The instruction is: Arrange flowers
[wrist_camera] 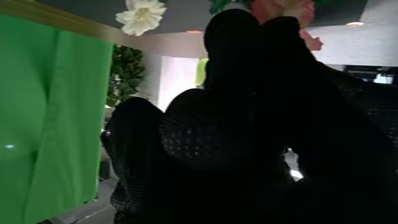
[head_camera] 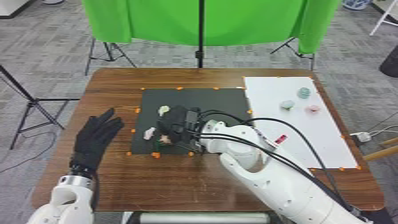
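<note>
In the head view my right hand is low over the dark mat, beside a peach-pink flower with some green at it. A white flower and a pale pink flower lie left of the hand. In the right wrist view the thumb and a finger of my right hand pinch at the pink flower; its stem is hidden. The white flower is a little apart from them. My left hand is held over the table's left, fingers straight.
On the right, a white board holds a teal flower, a pale green flower and a pink flower. Orange markers edge the mat and board. My right forearm and its cables cross the board's lower left part.
</note>
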